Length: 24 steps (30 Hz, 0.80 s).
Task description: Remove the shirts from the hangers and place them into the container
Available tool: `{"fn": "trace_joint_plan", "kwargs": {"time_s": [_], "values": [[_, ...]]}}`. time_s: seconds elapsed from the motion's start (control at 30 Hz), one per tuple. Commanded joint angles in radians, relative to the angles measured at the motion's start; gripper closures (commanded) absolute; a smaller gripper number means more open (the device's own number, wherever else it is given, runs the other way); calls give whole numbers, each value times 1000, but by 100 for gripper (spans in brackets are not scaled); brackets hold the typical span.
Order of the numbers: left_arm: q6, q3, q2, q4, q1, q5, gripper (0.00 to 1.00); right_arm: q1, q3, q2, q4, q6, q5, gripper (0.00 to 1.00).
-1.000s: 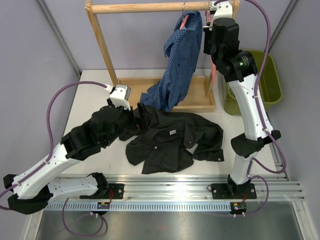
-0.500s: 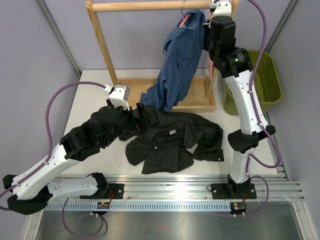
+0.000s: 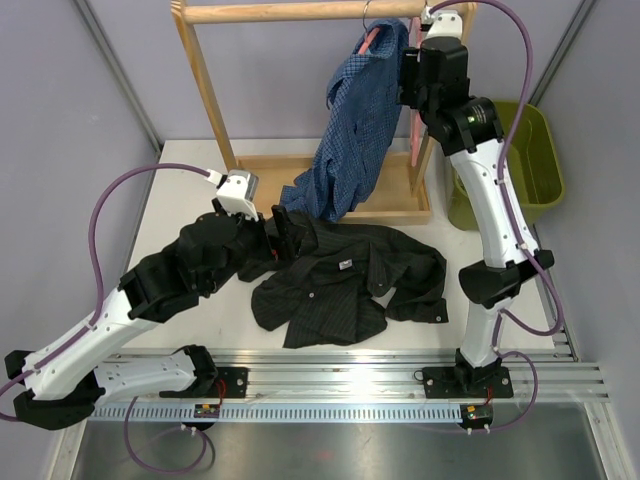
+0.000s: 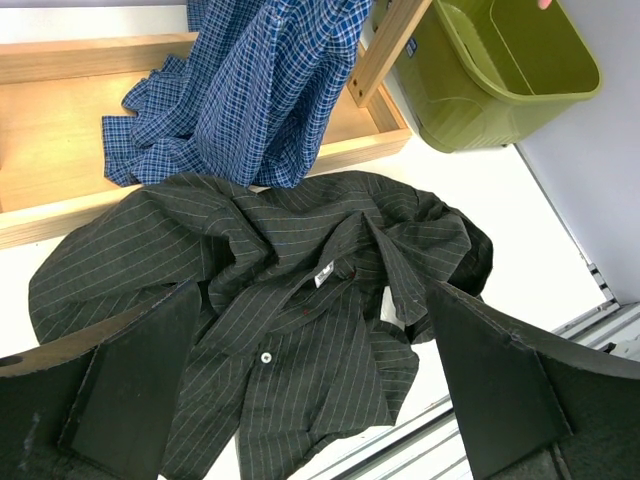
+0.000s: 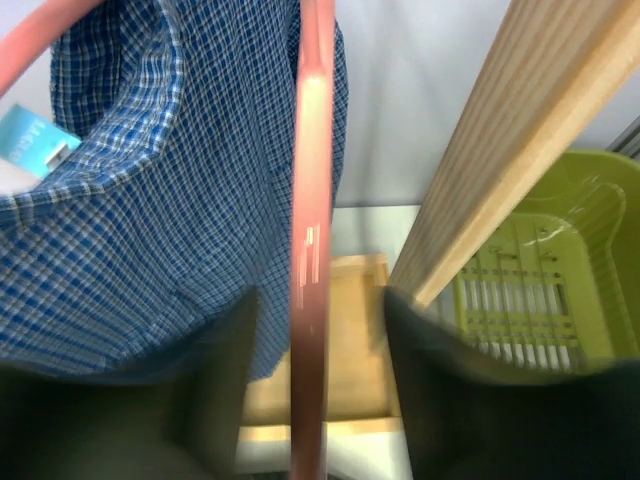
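The right gripper (image 5: 320, 330) had just parted its jaws around the hanger (image 5: 312, 200), leaving the blue shirt (image 3: 355, 130) still hung; the left gripper (image 4: 312, 295) gaped wide.

Robot lab cell, grey partition walls (image 3: 60, 120), aluminium mounting rails (image 3: 350, 372)

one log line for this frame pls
left gripper: open over black shirt | right gripper: open around hanger | blue shirt: hanging from hanger

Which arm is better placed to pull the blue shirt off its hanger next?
Right. The right gripper is up at the rail, straddling the pink hanger beside the blue shirt; the left gripper is held high over the black shirt.
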State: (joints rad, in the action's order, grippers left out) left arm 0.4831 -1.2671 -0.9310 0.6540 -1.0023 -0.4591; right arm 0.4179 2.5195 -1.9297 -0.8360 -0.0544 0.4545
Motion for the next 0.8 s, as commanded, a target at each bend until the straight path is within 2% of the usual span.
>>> {"fn": "trace_joint_plan", "kwargs": {"time_s": [0.0, 0.03, 0.07, 0.2, 0.3, 0.37, 0.5, 0.57, 0.6, 0.67, 0.77], "values": [[14, 2, 12, -59, 2, 0, 1, -2, -7, 86, -28, -5, -17, 34], [15, 3, 14, -60, 1, 0, 1, -2, -28, 103, -23, -9, -31, 25], [14, 5, 15, -63, 2, 0, 1, -4, -50, 126, -17, -5, -45, 1], [11, 3, 12, -68, 1, -1, 1, -2, -194, 292, 47, -9, -102, 0], [8, 2, 3, -68, 1, 2, 1, -2, -260, 388, 9, -36, -137, 1], [6, 5, 1, -77, 1, 4, 1, -1, -365, 460, 14, -68, -163, 0], [-11, 26, 20, -100, 2, 10, 1, 4, -638, 731, 49, -127, -250, 1], [-17, 44, 34, -126, 2, 19, 1, 4, -730, 814, 41, -171, -296, 1], [-23, 58, 44, -134, 1, 19, 1, 4, -816, 883, 31, -186, -356, 0], [-29, 71, 54, -157, 1, 23, 1, 5, -902, 937, 12, -241, -424, 1], [-38, 87, 57, -174, 1, 33, 1, 5, -1103, 1014, 52, -317, -615, 1]]}}
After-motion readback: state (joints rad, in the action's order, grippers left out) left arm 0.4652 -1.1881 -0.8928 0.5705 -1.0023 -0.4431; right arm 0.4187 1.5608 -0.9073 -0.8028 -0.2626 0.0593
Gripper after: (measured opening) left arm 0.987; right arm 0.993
